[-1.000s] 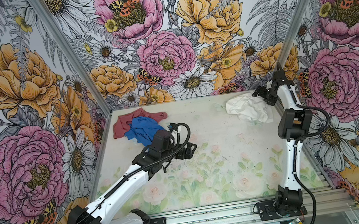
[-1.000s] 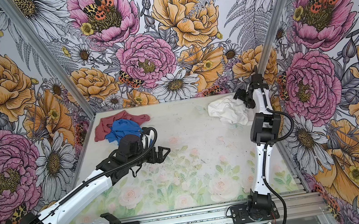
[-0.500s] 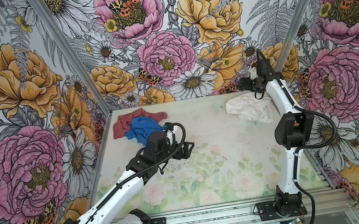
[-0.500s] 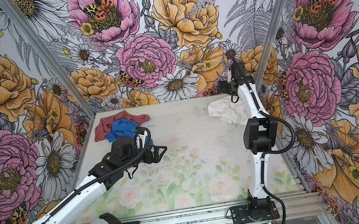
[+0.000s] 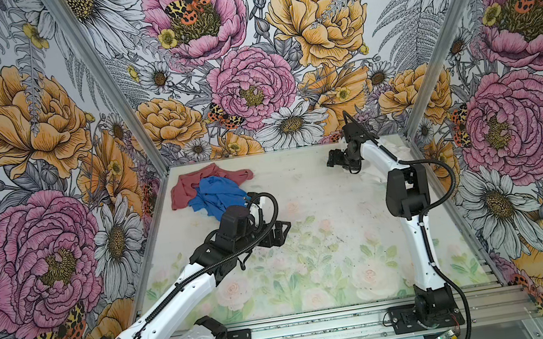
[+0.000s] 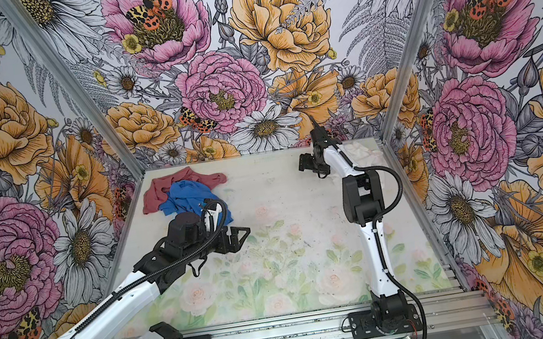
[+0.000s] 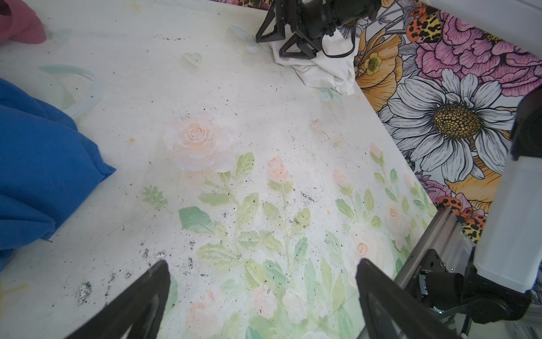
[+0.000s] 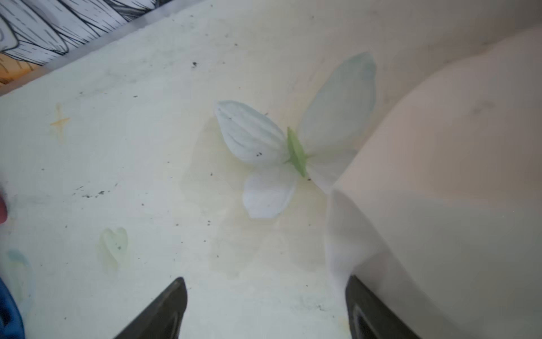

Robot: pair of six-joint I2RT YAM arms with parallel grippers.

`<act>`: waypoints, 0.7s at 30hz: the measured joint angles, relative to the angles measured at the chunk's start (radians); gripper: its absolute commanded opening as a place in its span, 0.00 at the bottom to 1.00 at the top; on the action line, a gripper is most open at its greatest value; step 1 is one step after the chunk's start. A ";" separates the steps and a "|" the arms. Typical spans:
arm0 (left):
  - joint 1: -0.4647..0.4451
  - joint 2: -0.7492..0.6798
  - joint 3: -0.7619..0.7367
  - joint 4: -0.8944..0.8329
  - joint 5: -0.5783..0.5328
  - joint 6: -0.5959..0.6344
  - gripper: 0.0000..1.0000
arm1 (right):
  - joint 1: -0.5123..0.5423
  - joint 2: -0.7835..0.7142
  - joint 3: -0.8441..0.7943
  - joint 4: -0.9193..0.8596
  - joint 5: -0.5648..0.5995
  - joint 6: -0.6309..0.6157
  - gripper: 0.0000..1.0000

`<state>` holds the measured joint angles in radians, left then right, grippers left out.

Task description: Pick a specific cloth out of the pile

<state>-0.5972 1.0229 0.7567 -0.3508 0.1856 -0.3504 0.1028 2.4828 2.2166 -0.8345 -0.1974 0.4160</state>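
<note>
The cloth [image 7: 322, 70] is a crumpled white sheet at the back right corner of the table. In both top views my right forearm covers most of the cloth [image 5: 403, 151] [image 6: 363, 152]. My right gripper [image 5: 332, 162] [image 6: 303, 164] [image 8: 265, 281] is open and low at the cloth's left edge; one finger [image 8: 369, 311] rests against the white fabric [image 8: 440, 176] and only bare table lies between the jaws. The pile sits back left: a dusty-red cloth [image 5: 189, 185] under a bright blue cloth [image 5: 216, 196] [image 7: 35, 164]. My left gripper [image 5: 281, 234] [image 6: 240, 238] [image 7: 262, 264] is open over bare table, right of the blue cloth.
Flowered walls close in the table [image 5: 310, 251] on three sides, and the white cloth lies against the right wall [image 7: 440, 117]. An aluminium rail [image 5: 321, 329] with both arm bases runs along the front edge.
My right gripper swung left off the white cloth and came down at its left edge, jaws narrowing slightly. The left arm moved a little to the left.
</note>
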 measured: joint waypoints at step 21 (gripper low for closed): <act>0.034 -0.039 -0.014 0.000 -0.006 -0.014 0.99 | -0.042 -0.026 -0.074 0.002 0.182 -0.003 0.89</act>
<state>-0.5632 0.9836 0.7429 -0.3511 0.1799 -0.3641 0.0605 2.4573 2.1426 -0.8326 -0.0151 0.4129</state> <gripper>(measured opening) 0.990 0.881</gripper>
